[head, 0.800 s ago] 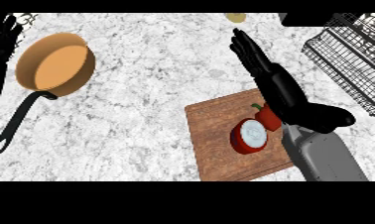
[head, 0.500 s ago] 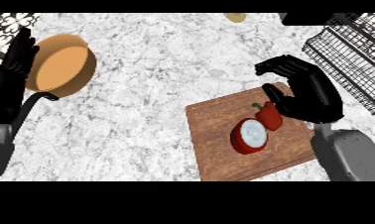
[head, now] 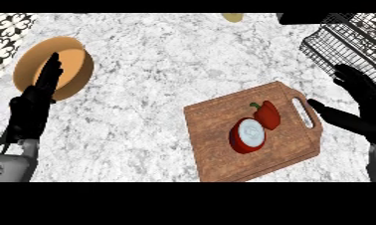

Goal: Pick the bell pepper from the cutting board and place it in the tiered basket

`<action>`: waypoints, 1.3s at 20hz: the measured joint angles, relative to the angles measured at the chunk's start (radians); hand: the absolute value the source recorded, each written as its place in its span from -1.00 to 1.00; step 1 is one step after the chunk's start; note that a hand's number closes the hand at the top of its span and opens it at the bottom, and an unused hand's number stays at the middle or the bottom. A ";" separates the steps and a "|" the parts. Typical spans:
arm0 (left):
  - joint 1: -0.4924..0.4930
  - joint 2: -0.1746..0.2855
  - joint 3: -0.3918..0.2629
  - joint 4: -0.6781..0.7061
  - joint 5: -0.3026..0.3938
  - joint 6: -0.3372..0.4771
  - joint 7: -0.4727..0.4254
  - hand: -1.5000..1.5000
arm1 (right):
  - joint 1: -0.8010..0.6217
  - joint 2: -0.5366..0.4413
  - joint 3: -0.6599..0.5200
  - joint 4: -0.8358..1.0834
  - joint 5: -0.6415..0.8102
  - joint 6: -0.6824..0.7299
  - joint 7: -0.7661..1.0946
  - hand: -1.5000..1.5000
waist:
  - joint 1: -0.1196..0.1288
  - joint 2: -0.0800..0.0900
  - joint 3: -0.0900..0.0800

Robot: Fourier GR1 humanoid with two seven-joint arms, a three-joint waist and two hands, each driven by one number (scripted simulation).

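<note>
Pepper (head: pixel 268 113) on board (head: pixel 220 142). Right hand (head: pixel 361 97) at 3 o'clock beside board, fingers open, empty. Left hand (head: pixel 33 109) at 9 o'clock, fingers straight.

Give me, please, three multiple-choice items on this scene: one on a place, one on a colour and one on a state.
1. Where does the bell pepper lie?
A. On the wooden cutting board
B. In a sink
C. On a plate

2. What colour is the bell pepper?
A. Green
B. Yellow
C. Red

3. How is the right hand?
A. Shut on the pepper
B. Open, beside the board's handle end, holding nothing
C. Out of view

Key: 1 A, it rests on the board's top; 2 C, its skin is red, with a green stem; 3 B, its fingers are spread and apart from the pepper.
</note>
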 measured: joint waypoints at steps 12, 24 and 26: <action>-0.028 -0.049 -0.020 0.068 -0.039 -0.007 -0.036 0.00 | -0.072 -0.366 0.127 -0.222 0.055 0.342 0.439 -1.00 | 0.029 -0.002 -0.002; -0.041 -0.087 0.011 0.098 -0.080 -0.033 -0.050 0.00 | -0.336 -0.220 0.275 -0.189 0.124 0.435 0.875 -1.00 | 0.035 -0.001 0.000; -0.041 -0.090 0.017 0.086 -0.087 -0.036 -0.037 0.00 | -0.350 -0.192 0.290 -0.158 0.140 0.452 0.895 -1.00 | 0.035 -0.001 0.000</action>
